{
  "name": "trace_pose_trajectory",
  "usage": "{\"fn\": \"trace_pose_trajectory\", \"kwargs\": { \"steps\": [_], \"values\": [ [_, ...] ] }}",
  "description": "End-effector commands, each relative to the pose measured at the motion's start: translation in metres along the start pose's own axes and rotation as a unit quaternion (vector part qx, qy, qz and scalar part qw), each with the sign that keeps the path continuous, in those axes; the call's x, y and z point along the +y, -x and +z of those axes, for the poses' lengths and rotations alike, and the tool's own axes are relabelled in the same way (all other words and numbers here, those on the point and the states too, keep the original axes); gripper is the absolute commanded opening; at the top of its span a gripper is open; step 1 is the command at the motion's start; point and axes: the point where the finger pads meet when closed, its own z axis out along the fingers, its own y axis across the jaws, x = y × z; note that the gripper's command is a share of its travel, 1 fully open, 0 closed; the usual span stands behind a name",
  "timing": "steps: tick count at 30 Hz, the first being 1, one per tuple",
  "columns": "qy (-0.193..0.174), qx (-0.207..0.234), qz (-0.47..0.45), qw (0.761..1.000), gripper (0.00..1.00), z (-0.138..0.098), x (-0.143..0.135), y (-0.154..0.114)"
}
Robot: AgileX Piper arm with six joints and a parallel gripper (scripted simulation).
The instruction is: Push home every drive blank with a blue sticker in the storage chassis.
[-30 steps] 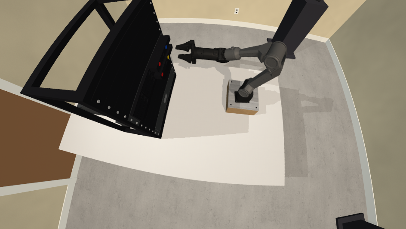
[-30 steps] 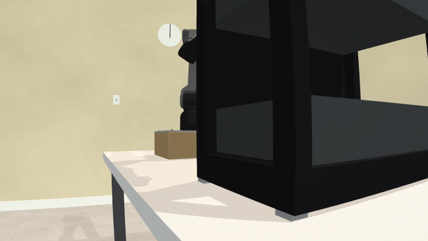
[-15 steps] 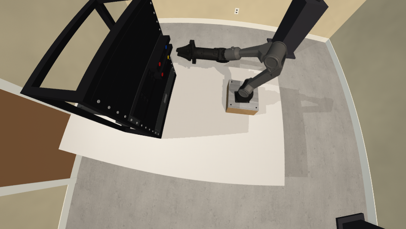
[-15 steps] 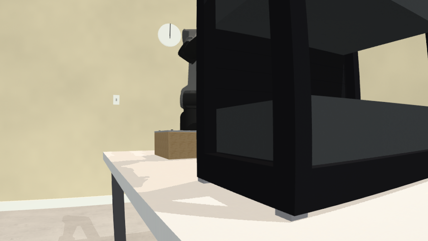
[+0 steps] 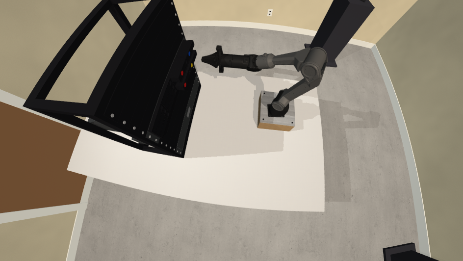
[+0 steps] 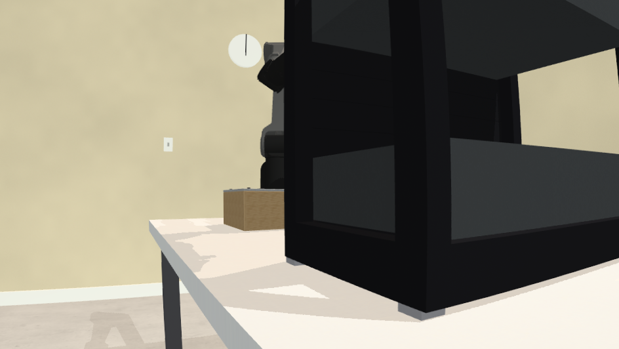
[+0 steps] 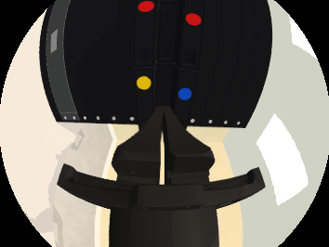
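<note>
The black rack point(image 5: 129, 81) stands on the white table with the storage chassis front facing my arm. Four blanks stand out of it, each with a round sticker. The wrist view shows a blue sticker point(image 7: 184, 93), a yellow one point(image 7: 144, 83) and two red ones point(image 7: 146, 6) point(image 7: 193, 19). The top view shows the blue sticker point(image 5: 189, 53), the yellow one point(image 5: 192, 65) and the red ones point(image 5: 181, 72) point(image 5: 185, 85). My gripper point(image 5: 204, 59) is shut and empty, its tip a short way in front of the chassis, apart from it. In the wrist view the shut fingers point(image 7: 164, 114) point just below and between the yellow and blue stickers.
My arm's base sits on a wooden block point(image 5: 276, 112) on the table. A tall dark cabinet point(image 5: 340, 25) stands behind the arm. In the exterior view the rack point(image 6: 433, 151) hides nearly all of the arm; the table edge runs at the left.
</note>
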Motion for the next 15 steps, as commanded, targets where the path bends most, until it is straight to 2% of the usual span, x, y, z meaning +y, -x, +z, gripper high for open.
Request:
{"fn": "trace_pose_trajectory", "kwargs": {
  "steps": [1, 9, 15],
  "values": [
    [-0.001, 0.0, 0.0, 1.0, 0.0, -0.001, -0.003, -0.001],
    [-0.001, 0.0, 0.0, 1.0, 0.0, -0.021, -0.028, -0.016],
    [-0.001, 0.0, 0.0, 1.0, 0.0, -0.024, -0.031, -0.019]
  ]
}}
